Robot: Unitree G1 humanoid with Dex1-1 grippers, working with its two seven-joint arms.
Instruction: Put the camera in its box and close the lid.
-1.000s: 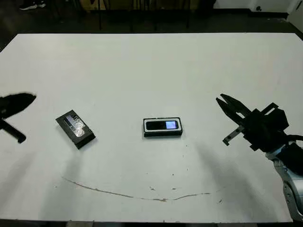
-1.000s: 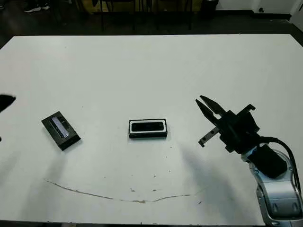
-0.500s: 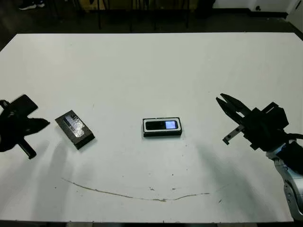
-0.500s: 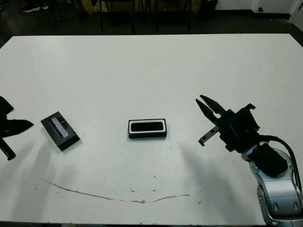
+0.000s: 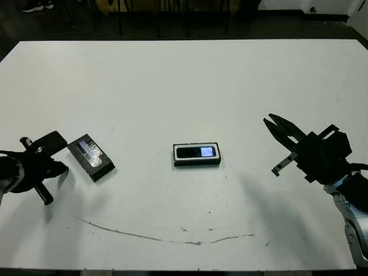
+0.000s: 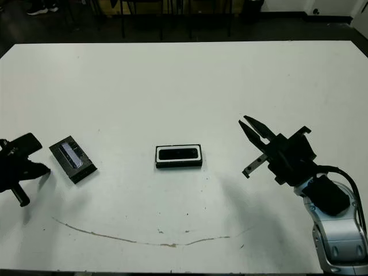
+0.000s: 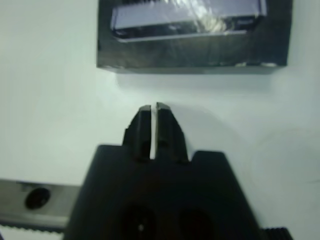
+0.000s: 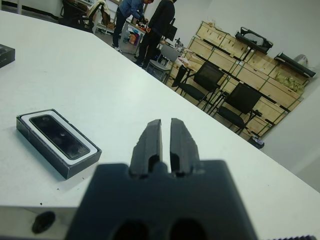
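The slim black bar camera (image 5: 196,152) already lies in its white-lined black box (image 5: 197,163). My left gripper (image 7: 153,111), fingers pinched together and empty, sits just beside the flat black silvery-patched lid (image 5: 91,157). Unless I open first, I risk shoving it away.

There is one camera (image 5: 196,152). It lies in one box (image 5: 197,163), near the middle of the tabletop (image 5: 184,80). There is one lid (image 5: 91,157), close to the left edge. There are two grippers: the left gripper (image 5: 57,168) and the right gripper (image 5: 275,125). Two people (image 8: 150,25) stand beyond the table, and two black chairs (image 8: 220,95).
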